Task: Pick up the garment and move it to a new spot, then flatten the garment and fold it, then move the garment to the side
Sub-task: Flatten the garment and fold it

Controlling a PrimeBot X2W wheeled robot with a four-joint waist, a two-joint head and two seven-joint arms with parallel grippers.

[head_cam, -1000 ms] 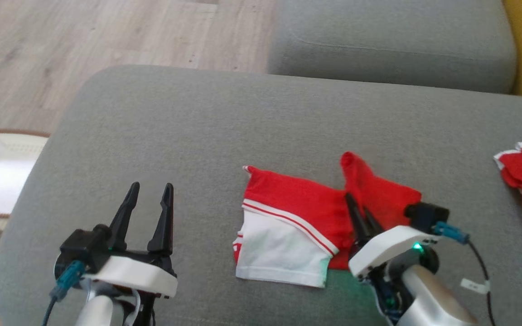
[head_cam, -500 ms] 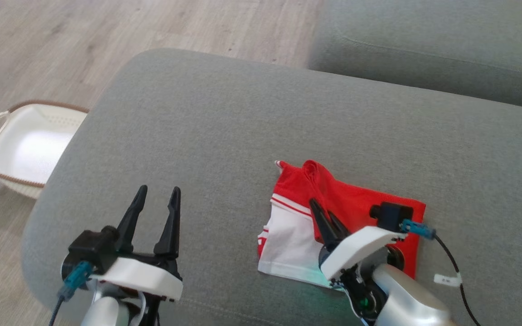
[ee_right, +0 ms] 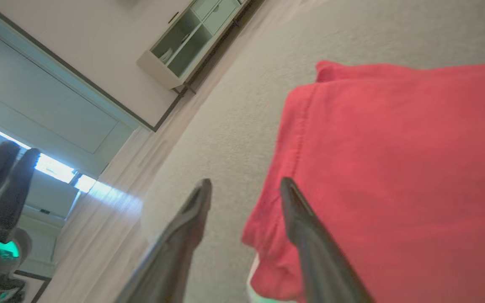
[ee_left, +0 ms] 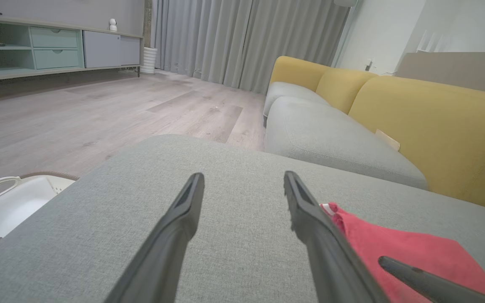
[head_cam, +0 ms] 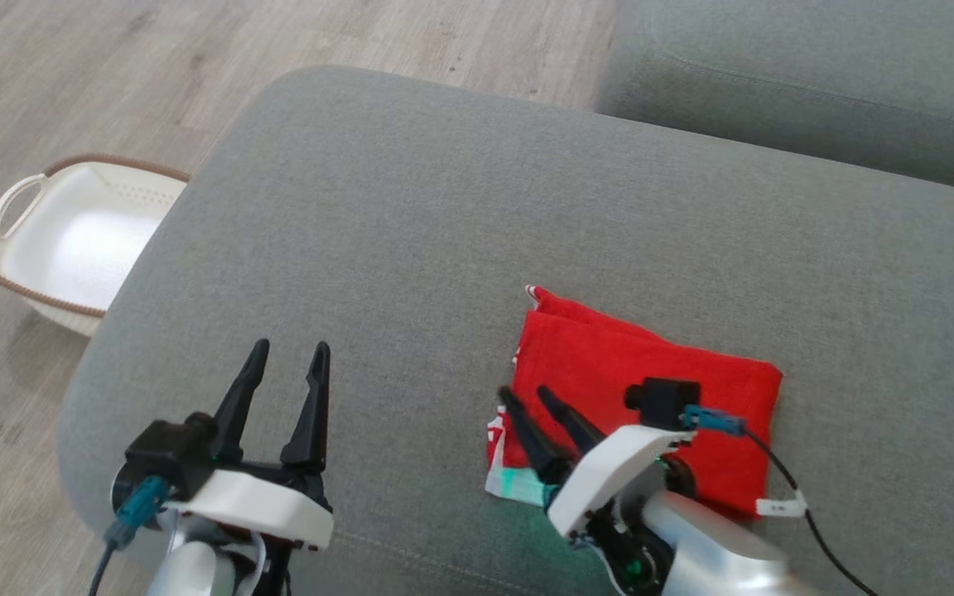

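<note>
the red garment (head_cam: 651, 389) lies folded on the grey cushion (head_cam: 444, 207). the right gripper (head_cam: 522, 391) sits at the garment's near left corner, jaws parted and empty, one finger over the cloth. the left gripper (head_cam: 291, 346), jaws wide, is well left of the garment.

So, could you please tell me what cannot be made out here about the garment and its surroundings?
- Garment near edge: head view, covered by the right gripper and its wrist.
- Whether that gripper's fingers touch the cloth: right wrist view, blurred.
- Basket right side: head view, hidden behind the cushion.
- Garment's near part: left wrist view, cut off by the bottom edge.
</note>
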